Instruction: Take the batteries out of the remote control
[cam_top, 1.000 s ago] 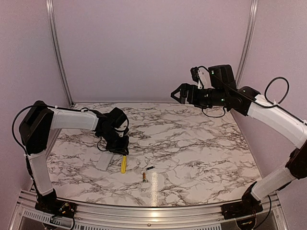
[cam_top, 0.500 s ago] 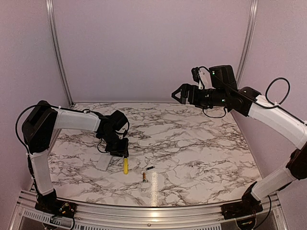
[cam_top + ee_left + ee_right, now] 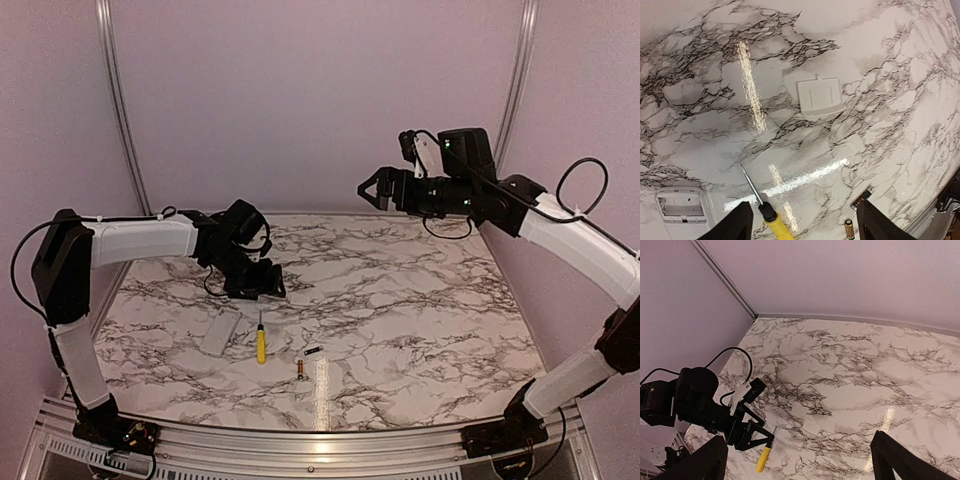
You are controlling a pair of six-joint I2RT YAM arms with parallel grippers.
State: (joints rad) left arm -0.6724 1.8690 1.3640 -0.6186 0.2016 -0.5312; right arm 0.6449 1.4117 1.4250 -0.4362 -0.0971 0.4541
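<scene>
L gripper (image 3: 804, 214): jaws spread wide, nothing btwn them. It hovers over the marble table (image 3: 900, 115), angled down at it, not touching anything. In its wrist view the yellow-handled screwdriver (image 3: 771, 220) shows low btwn the two fingers (image 3: 735, 226). It lies flat w/ its metal tip aimed away from the table's near edge.

Just beside the screwdriver, to its L in the top view, the remote control (image 3: 218, 335) lies flat, battery bay open & facing up. Both cells are out on the marble. The gold battery (image 3: 300, 370) & the dark battery (image 3: 313, 351) sit near each other but apart, on the far side of the screwdriver from the remote. The gold one is nearer the front edge. A small white square cover (image 3: 820, 97) w/ a tab lies flat on its own past the screwdriver tip, apart from the rest.

L arm (image 3: 140, 242) reaches in from the L side, elbow bent, forearm roughly level.

R gripper (image 3: 366, 188): also open & empty. It is held high over the back of the table, pointing L, well apart from every item. Its wrist cam looks down on the L arm, screwdriver & cover. The cells are too small to make out there.
</scene>
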